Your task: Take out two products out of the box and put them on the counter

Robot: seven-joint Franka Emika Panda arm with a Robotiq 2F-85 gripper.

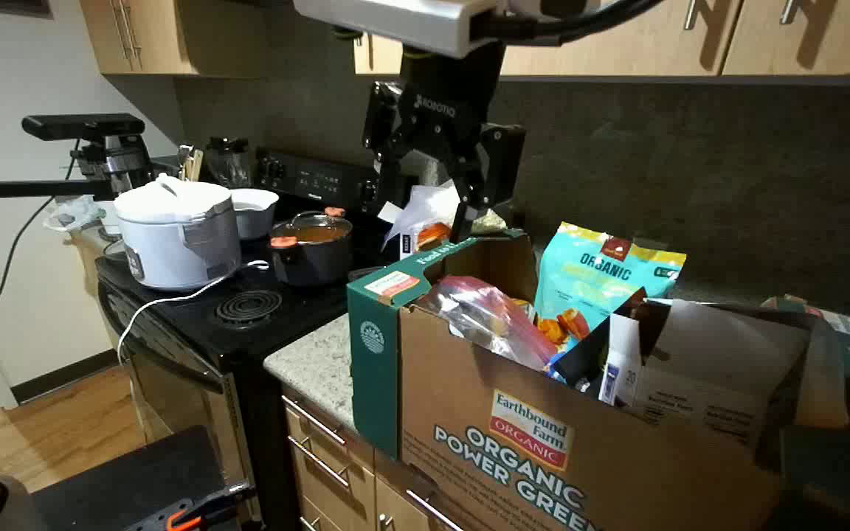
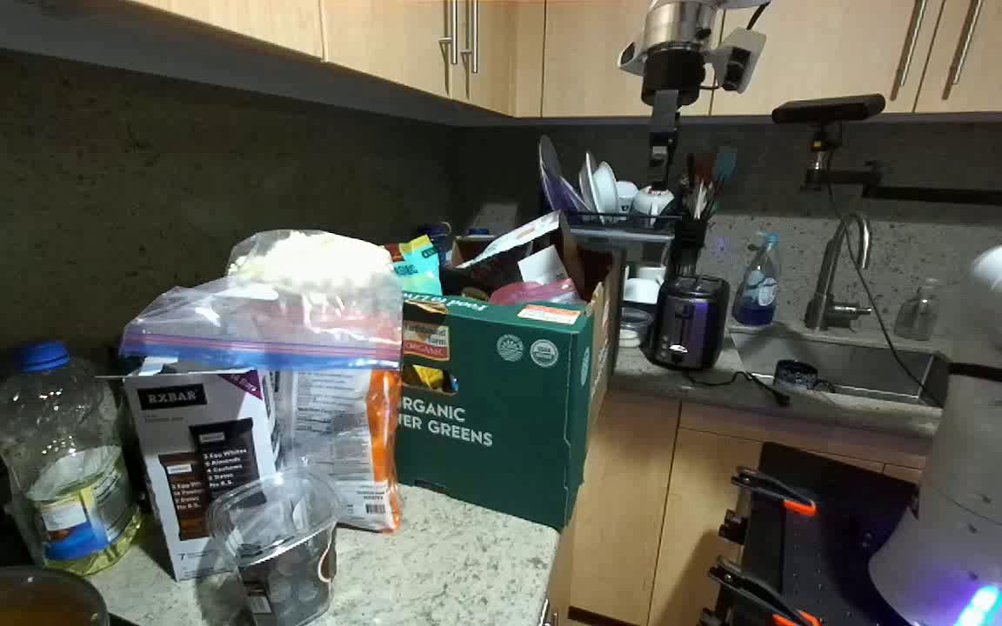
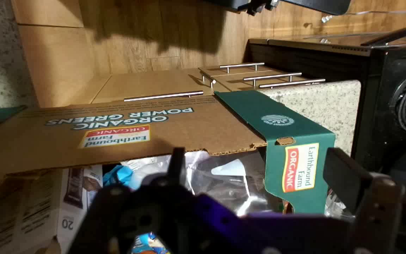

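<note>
- Box (image 1: 602,435), large, brown cardboard with dark green ends, lettered ORGANIC POWER GREENS; open-topped, near right in an exterior view, standing on the speckled grey counter (image 1: 314,369).
- Inside the box: clear bag (image 1: 495,317) with pink edge, toward the left; teal pouch (image 1: 591,276) marked ORGANIC, upright at the far side; white carton (image 1: 623,365) numbered 20, toward the right.
- Gripper (image 3: 256,163), black, one: jaws spread wide apart, holding nothing; raised above the box's left end in an exterior view.
- White bag (image 2: 340,439), printed, orange down its right edge: outside the box, upright on the counter, just beside the green end.
- RXBAR carton (image 2: 179,469), white, upright, left of the white bag.
- Zip bag (image 2: 318,261), clear, white contents, blue seal strip: over the tops of both.
- Clear tub (image 2: 279,548), plastic, in front of these, near.
- Bottle (image 2: 79,504), blue cap, pale yellow liquid: left of the RXBAR carton.
- Stove (image 1: 204,339), black, left of the counter, bearing white cooker (image 1: 181,240) and dark lidded pot (image 1: 313,258).
</note>
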